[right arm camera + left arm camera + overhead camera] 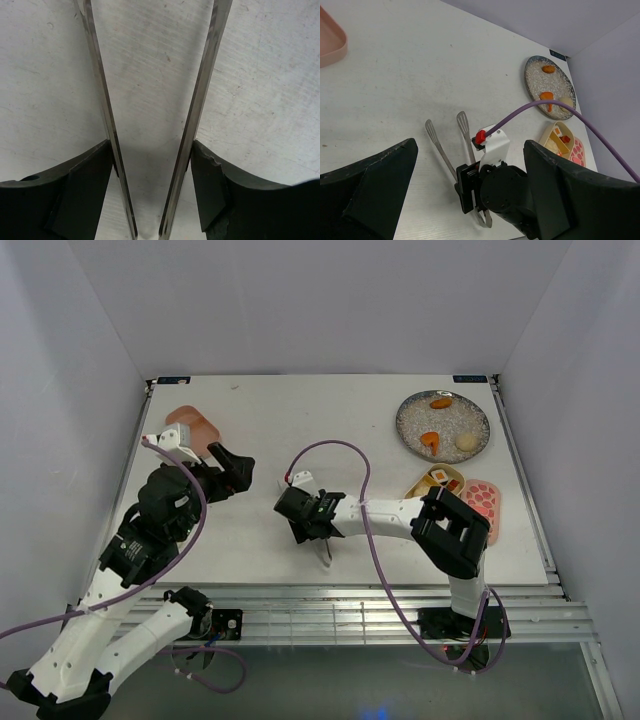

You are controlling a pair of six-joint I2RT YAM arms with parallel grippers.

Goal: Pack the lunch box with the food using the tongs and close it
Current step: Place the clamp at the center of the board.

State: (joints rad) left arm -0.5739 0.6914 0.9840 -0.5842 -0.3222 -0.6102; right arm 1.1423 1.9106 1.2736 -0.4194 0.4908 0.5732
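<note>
- Right gripper point(151, 147) brackets the silvery tongs point(463, 122) near the middle of the white table point(300, 410). One black finger sits against the outer side of each arm, and the tongs are spread apart between them.
- The views do not settle whether the tongs rest on the table or hang just above it.
- Left gripper point(235, 462) stands wide open and holds nothing, well left of the tongs.
- A pink lunch-box tray point(190, 426) lies at the far left, beside the left arm.
- A tan-yellow tray point(422, 483), with small food pieces inside, sits on the right. It lies just beside a pink pebble-patterned lid point(482, 502).
- Behind these, a grey speckled plate point(450, 420) carries two orange-topped pieces point(431, 440) and a cream bun point(466, 443).
</note>
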